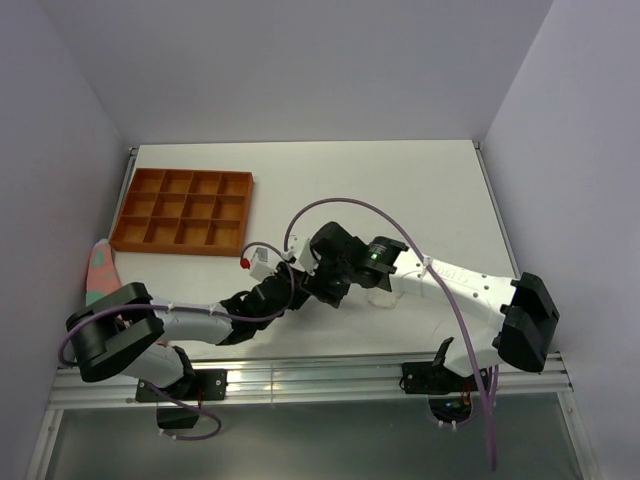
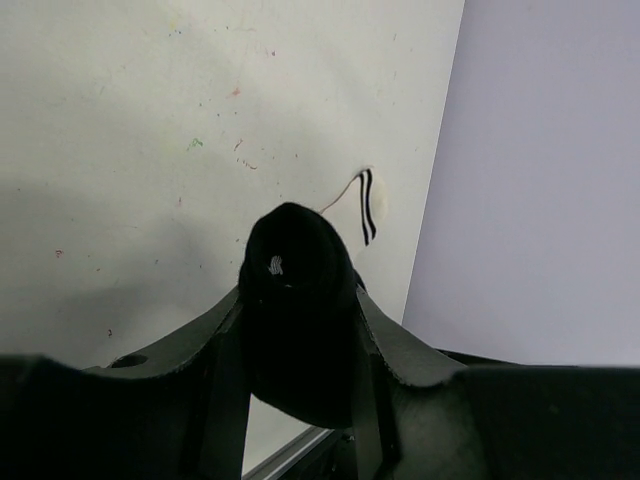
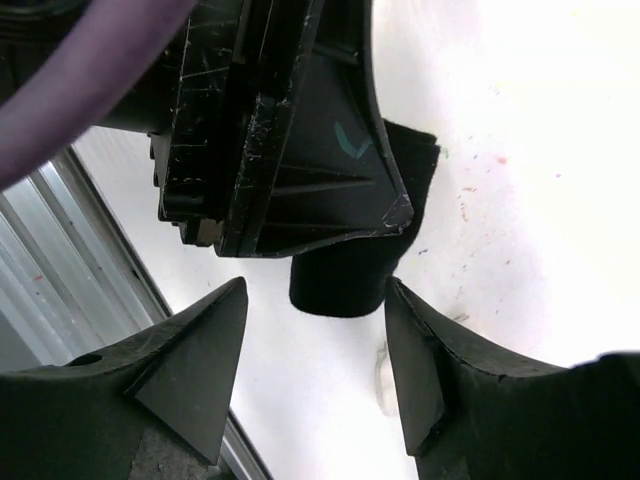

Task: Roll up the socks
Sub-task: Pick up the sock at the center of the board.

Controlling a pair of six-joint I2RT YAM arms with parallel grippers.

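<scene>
My left gripper [image 2: 298,300] is shut on the black sock [image 2: 290,250], which is bunched into a thick roll between its fingers and held just above the table. In the right wrist view my right gripper [image 3: 315,290] stands open, its fingertips on either side of the lower end of the black sock [image 3: 345,285] without touching it. The white sock [image 2: 368,205] lies flat on the table beyond, its black cuff stripes showing. From above, both grippers [image 1: 318,278] meet near the table's front middle, with the white sock [image 1: 382,297] just to their right.
An orange compartment tray [image 1: 180,210] sits at the back left. A pink fabric piece with teal patches [image 1: 100,272] lies at the left edge by the wall. The metal rail [image 1: 300,378] runs along the front edge close below the grippers.
</scene>
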